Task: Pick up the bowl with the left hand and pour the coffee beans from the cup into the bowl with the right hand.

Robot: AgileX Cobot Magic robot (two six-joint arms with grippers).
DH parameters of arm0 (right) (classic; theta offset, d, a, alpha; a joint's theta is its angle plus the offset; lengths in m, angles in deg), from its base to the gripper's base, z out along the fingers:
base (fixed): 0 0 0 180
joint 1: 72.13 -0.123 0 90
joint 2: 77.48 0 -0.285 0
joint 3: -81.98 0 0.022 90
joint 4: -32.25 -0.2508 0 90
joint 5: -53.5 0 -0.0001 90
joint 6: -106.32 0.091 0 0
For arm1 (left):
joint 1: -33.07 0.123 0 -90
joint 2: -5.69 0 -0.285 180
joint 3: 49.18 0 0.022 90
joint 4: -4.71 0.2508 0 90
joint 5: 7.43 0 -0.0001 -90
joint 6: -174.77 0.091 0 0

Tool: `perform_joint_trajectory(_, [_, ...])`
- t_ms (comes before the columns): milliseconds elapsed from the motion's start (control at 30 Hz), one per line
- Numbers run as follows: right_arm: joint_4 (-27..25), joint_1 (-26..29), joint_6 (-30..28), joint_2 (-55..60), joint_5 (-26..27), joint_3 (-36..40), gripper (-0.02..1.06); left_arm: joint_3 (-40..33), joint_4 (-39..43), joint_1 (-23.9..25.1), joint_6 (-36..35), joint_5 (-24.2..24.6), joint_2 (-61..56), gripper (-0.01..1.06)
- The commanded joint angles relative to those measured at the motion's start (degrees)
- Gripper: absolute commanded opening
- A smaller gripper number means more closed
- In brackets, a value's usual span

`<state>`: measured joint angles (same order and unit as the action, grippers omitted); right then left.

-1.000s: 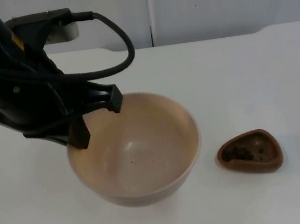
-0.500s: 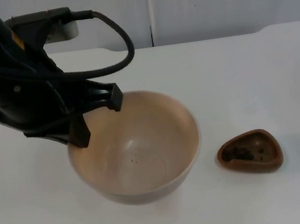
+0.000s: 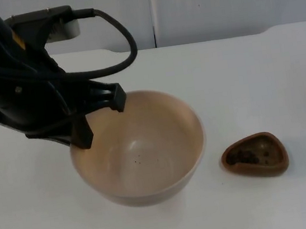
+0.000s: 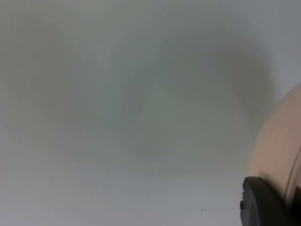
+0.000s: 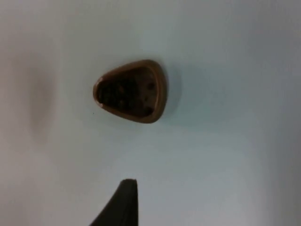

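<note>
Left gripper [image 3: 98,117]: clamped on the bowl [image 3: 141,150] rim.
Right gripper: fingers open.
Cup [image 3: 254,155]: unmarked, holds beans [image 3: 243,157].

beige bowl [image 3: 147,155], brown cup [image 3: 255,156], white table [image 3: 250,79]

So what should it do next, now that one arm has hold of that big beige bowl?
Probably bring the right gripper down onto the small brown three-cornered cup. The left gripper grips the rim of the beige bowl, while the cup of dark coffee beans stands untouched on the white table.
</note>
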<state>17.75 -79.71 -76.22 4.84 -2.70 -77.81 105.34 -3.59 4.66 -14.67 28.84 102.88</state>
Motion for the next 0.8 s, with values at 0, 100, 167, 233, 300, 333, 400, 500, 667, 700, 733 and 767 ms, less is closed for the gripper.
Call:
perform_joint_trajectory(0, [2.4, -2.0, 2.5, 1.0, 1.2, -0.8, 1.0, -0.1, 0.0, -0.3, -0.5, -0.9, -0.3, 0.0])
perform_joint_trajectory(100, [11.1, -7.3, 10.6, 4.9, -0.1, -3.9, 1.0, -0.1, 0.0, -0.3, -0.5, -0.9, -0.3, 0.0])
perform_joint_trajectory(167, [14.5, -11.4, 13.1, 8.0, -0.6, -6.9, 1.0, -0.1, 0.0, -0.3, -0.5, -0.9, -0.3, 0.0])
perform_joint_trajectory(233, [14.9, -12.9, 13.7, 9.3, -0.6, -7.8, 1.0, -0.1, 0.0, -0.3, -0.5, -0.9, -0.3, 0.0])
perform_joint_trajectory(300, [16.3, -15.4, 15.9, 11.9, 0.0, -9.4, 1.0, -0.1, 0.0, -0.3, -0.8, -0.9, -0.3, 0.0])
perform_joint_trajectory(333, [16.3, -15.4, 15.9, 11.9, 0.0, -9.4, 1.0, -0.1, 0.0, -0.3, -0.8, -0.9, -0.3, 0.0])
perform_joint_trajectory(400, [17.8, -17.6, 17.9, 14.2, 2.4, -9.5, 1.0, -0.1, 0.0, -0.3, -1.4, -1.0, -0.3, 0.0])
perform_joint_trajectory(500, [18.7, -18.3, 19.6, 15.9, 3.0, -9.5, 1.0, -0.1, 0.0, -0.3, -1.4, -1.0, -0.3, 0.0])
perform_joint_trajectory(667, [20.0, -18.4, 22.7, 20.0, 5.2, -9.5, 1.0, -0.1, 0.1, -0.3, -1.4, -1.1, -0.3, 0.0])
perform_joint_trajectory(700, [20.7, -18.4, 24.0, 20.7, 6.1, -9.5, 1.0, -0.1, 0.1, -0.3, -1.4, -1.2, -0.3, 0.0])
perform_joint_trajectory(733, [20.7, -18.4, 24.1, 21.5, 6.9, -9.5, 1.0, -0.1, 0.1, -0.3, -1.4, -1.2, -0.3, 0.0])
perform_joint_trajectory(767, [20.7, -18.4, 24.4, 22.2, 8.0, -9.5, 1.0, -0.1, 0.1, -0.3, -1.4, -1.2, -0.3, 0.0])
